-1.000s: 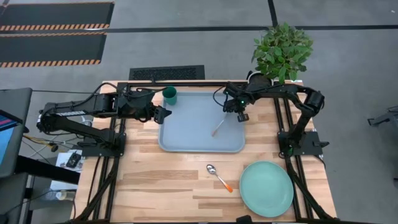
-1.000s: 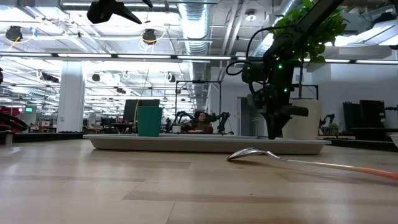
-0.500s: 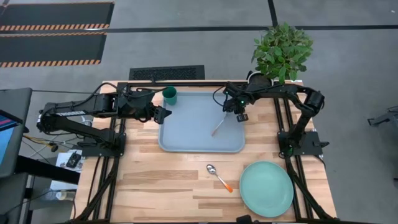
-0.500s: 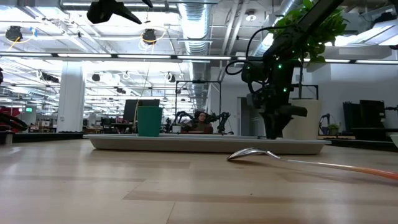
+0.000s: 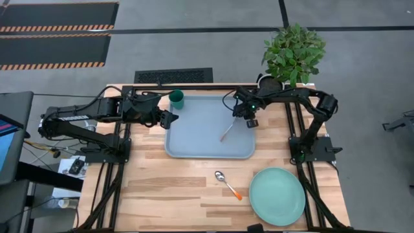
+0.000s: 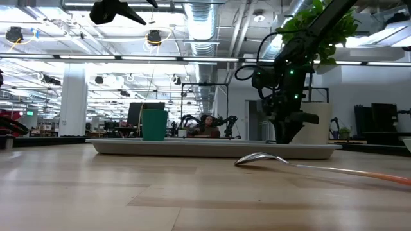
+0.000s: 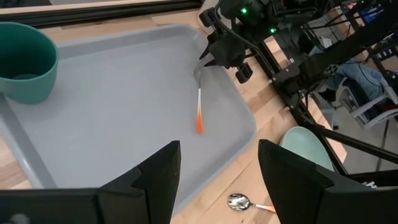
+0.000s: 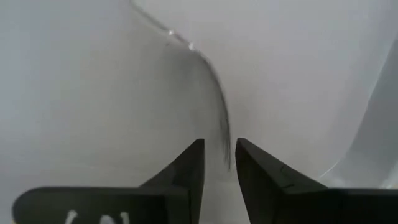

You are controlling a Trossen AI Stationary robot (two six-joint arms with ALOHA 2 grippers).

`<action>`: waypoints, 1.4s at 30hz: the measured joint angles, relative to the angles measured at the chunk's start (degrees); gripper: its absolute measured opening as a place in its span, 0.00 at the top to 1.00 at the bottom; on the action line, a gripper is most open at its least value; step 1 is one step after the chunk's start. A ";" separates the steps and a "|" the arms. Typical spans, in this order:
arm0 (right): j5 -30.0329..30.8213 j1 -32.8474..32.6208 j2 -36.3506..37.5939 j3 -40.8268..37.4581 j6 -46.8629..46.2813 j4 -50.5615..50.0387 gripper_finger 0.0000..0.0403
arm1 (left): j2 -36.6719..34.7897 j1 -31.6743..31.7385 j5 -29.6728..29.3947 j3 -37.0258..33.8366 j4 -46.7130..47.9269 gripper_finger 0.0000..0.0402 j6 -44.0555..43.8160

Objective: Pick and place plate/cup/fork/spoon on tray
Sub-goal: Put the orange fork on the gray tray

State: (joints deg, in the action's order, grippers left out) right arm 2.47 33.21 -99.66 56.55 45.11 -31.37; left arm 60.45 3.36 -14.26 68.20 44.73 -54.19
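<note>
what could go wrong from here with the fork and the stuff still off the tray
1. The right gripper hovers right over the tines of the orange-handled metal fork on the light blue-grey rectangular tray; pulling away could snag and drag it.
2. The orange-handled metal spoon lies flat on the wood, so the fingers may slip on it.
3. The large mint-green round plate sits near the table's front edge and could get pushed off.

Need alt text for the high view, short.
Seen from above, the right gripper hovers, fingers parted, over the tine end of an orange-handled metal fork lying on a light blue-grey rectangular tray, a small dark green cup in its far-left corner. Off the tray, nearer the camera, lie an orange-handled spoon and a large mint-green plate; the open left gripper waits at the tray's left edge.
</note>
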 joint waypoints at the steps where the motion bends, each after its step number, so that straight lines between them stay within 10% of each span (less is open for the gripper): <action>1: 0.33 0.00 0.00 0.00 -0.05 0.04 0.73 | 0.00 0.00 -0.03 0.00 0.02 0.50 0.01; 10: 1.15 0.26 0.00 0.01 -0.11 0.77 0.97 | 0.00 0.00 -0.81 0.00 0.00 0.50 0.02; 18: 5.32 -0.89 0.00 2.83 -0.09 -4.65 0.99 | 0.00 0.00 -0.79 0.00 0.02 0.50 0.02; 31: 3.51 -4.42 0.06 30.52 10.72 -36.69 0.99 | 0.00 -0.02 -0.57 0.00 -0.03 0.50 0.02; 42: 7.92 -8.86 -8.35 31.88 16.81 -44.64 1.00 | -0.02 0.00 -0.07 0.00 -0.03 0.50 0.02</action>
State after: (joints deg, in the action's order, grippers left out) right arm 10.39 24.35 -108.01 88.43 61.91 -76.01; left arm 60.42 3.35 -14.33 68.20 44.71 -54.17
